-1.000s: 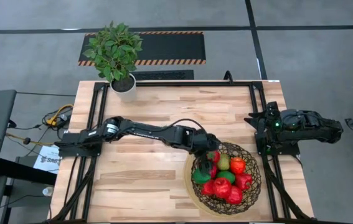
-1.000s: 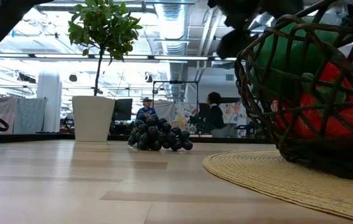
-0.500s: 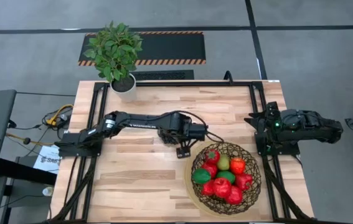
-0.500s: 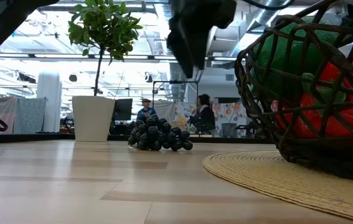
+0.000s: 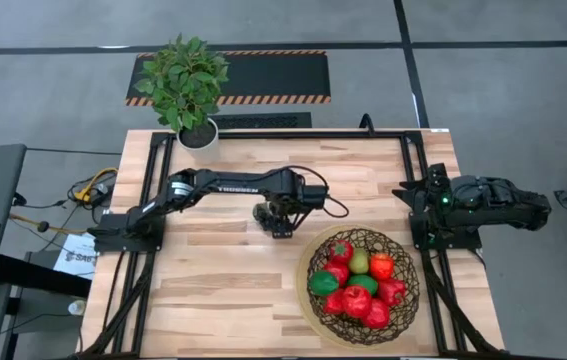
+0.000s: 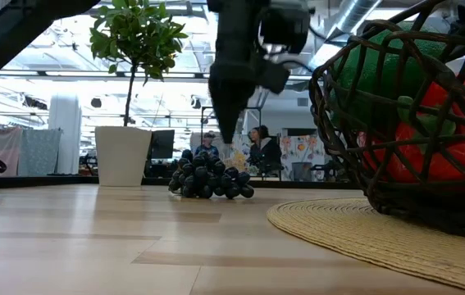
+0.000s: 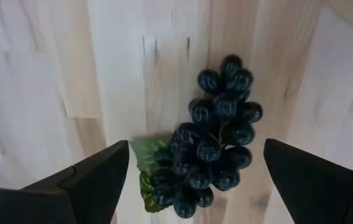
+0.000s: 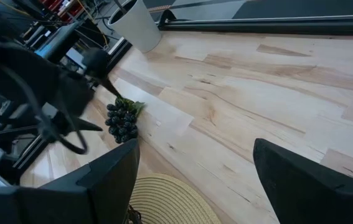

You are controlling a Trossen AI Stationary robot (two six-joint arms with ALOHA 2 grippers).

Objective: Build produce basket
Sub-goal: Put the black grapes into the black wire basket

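Left wrist view | left claw (image 7: 195,180) wide open, empty | above grapes (image 7: 216,134)

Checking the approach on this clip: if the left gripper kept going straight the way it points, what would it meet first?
The grapes. The left gripper points down at the table, fingers open, with the bunch lying between them. How far above it hangs is unclear.

The basket (image 5: 363,287) sits on a mat (image 5: 306,306) near the bench's (image 5: 223,280) front right corner, produce (image 5: 359,284) piled inside. The grapes (image 5: 268,217) lie at mid-bench, left gripper (image 5: 277,226) right above them. A plant (image 5: 188,88) stands at the back left corner.
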